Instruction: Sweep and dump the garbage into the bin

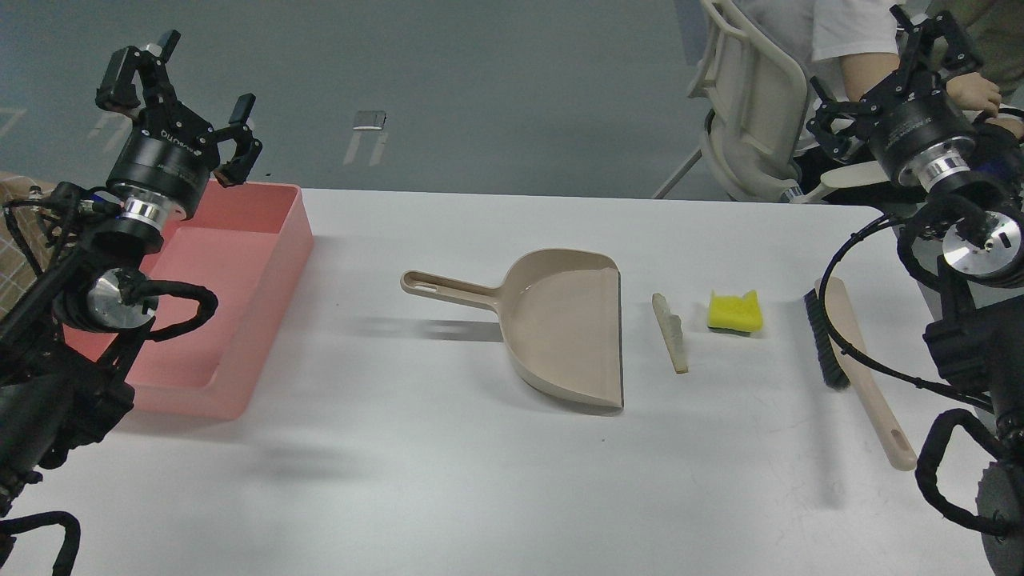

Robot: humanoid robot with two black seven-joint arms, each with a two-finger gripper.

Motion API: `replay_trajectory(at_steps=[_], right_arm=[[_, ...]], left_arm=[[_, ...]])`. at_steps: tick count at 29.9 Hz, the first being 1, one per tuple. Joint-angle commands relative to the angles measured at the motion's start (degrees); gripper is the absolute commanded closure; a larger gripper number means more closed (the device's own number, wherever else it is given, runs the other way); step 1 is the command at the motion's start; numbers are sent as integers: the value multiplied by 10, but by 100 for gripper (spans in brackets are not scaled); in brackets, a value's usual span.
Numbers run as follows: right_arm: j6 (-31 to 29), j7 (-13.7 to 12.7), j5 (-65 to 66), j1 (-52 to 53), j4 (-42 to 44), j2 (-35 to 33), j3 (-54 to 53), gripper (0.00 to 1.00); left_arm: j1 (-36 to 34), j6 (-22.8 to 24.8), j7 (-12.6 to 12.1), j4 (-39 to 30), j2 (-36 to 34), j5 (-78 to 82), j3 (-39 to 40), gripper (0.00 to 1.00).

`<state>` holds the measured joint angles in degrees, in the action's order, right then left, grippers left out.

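Note:
Two scraps of garbage lie on the white table: a bright yellow notched chunk (734, 311) and a thin pale slice (670, 332) just left of it. A beige dustpan (564, 324) rests left of the slice, mouth facing the scraps, handle pointing left. To the right of the yellow chunk lies a beige brush (848, 352) with black bristles. The pink bin (240, 272) stands at the table's left edge. My left gripper (180, 96) hangs open above the bin's far corner, holding nothing. High at the far right, my right gripper (896, 72) is open and holds nothing.
Behind the table's far right edge stands a pale chair (752, 112) with a seated person (856, 40), close to my right gripper. The chair's armrest is by that edge. The table (448, 464) stretches bare toward me.

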<state>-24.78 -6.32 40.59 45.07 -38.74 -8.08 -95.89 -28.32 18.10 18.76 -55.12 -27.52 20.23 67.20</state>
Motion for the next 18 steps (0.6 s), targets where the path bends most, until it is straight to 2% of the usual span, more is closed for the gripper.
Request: replay_trajectory(at_steps=[1,6,18], right_arm=[[0,0,-1,-5,-6,0,0,0],[0,1,-1,-6,-8,1,0,0],[-1,1,0,-9,-17,1,1,0]], left_arm=[[-1,-2,2,-2,-2,2,-1,2],[-3,-15,0,-2,-5,-1,0,2],[0,-6,0,-3,-2,-5,0,2]])
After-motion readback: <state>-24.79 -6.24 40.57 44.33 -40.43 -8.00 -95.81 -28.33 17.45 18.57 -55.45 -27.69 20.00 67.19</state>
